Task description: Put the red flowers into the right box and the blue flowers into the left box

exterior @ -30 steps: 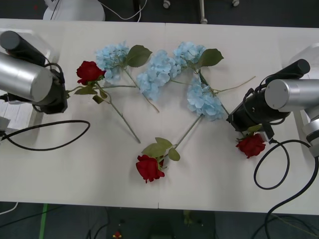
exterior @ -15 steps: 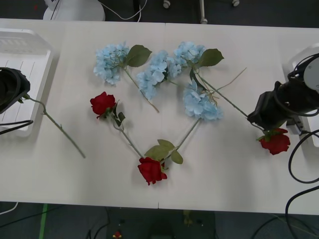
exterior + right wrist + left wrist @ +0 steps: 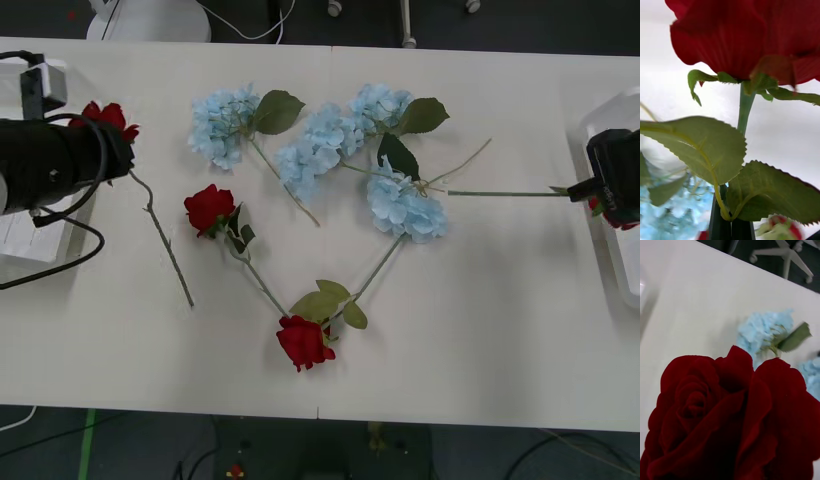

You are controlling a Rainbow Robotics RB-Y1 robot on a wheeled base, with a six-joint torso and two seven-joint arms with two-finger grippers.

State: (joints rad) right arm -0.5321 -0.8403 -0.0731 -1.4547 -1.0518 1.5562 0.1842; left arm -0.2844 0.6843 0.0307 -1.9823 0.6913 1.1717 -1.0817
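My left gripper (image 3: pixel 116 150) is shut on a red flower's stem just below its bloom (image 3: pixel 108 114), beside the left box (image 3: pixel 28 245); the stem (image 3: pixel 165 245) trails down over the table. That bloom (image 3: pixel 726 420) looms close in the left wrist view. My right gripper (image 3: pixel 592 190) is shut on another red flower (image 3: pixel 752 33) at the right box's edge (image 3: pixel 600 115), its stem (image 3: pixel 500 193) stretching back over the table. Two red flowers (image 3: pixel 208 208) (image 3: pixel 303 342) lie on the table. Several blue flowers (image 3: pixel 225 120) (image 3: pixel 315 145) (image 3: pixel 405 210) lie across the middle.
The loose stems and green leaves (image 3: pixel 318 298) cross each other in the table's centre. Black cables (image 3: pixel 60 262) loop beside the left arm. Bare tabletop (image 3: pixel 500 320) stretches along the front right. A chair base (image 3: pixel 790 253) stands beyond the far edge.
The right gripper has carried its rose rightward to the right box's edge, the stem now lying level. The left arm has risen, its rose bloom now showing above the gripper.
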